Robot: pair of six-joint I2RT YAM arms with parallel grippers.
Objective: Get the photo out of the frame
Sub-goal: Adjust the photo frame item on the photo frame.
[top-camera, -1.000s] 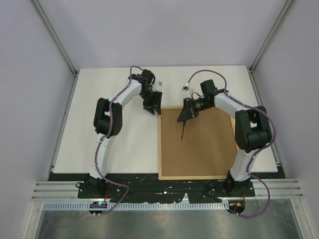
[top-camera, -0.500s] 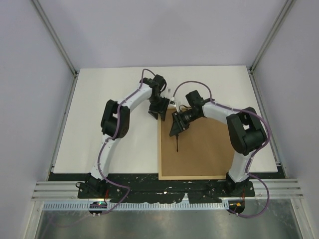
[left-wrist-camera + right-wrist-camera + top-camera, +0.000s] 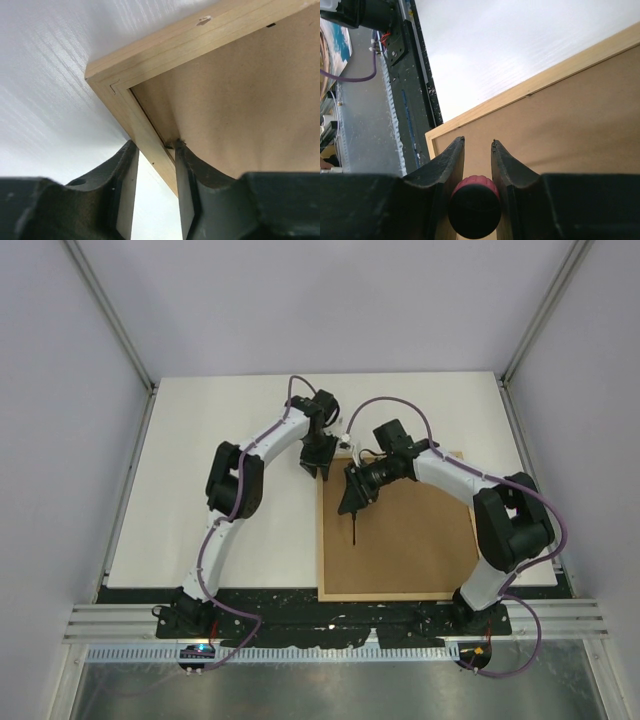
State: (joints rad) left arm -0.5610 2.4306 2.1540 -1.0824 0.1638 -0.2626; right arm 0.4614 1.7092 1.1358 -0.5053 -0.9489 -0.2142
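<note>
The frame (image 3: 400, 540) lies back-up on the white table, its brown fibreboard panel facing up inside a light-wood rim. The photo is hidden beneath that panel. My left gripper (image 3: 320, 462) is at the frame's far-left corner, open. In the left wrist view it (image 3: 154, 144) straddles the wooden rim (image 3: 165, 47), one fingertip (image 3: 178, 146) at the seam between rim and panel, the other outside over the table with a gap. My right gripper (image 3: 352, 500) hovers over the panel, shut on a red-and-black tool handle (image 3: 475, 205); the tool's dark shaft (image 3: 355, 530) points toward the near edge.
The white table (image 3: 200, 490) stretches to the left of the frame. A black base strip and aluminium rail (image 3: 320, 625) run along the near edge and show at the left of the right wrist view (image 3: 370, 110). Grey walls enclose the table.
My left gripper shifted slightly at the frame's far-left corner and narrowed a little around the rim. The right gripper moved toward the near edge over the panel with the tool.
</note>
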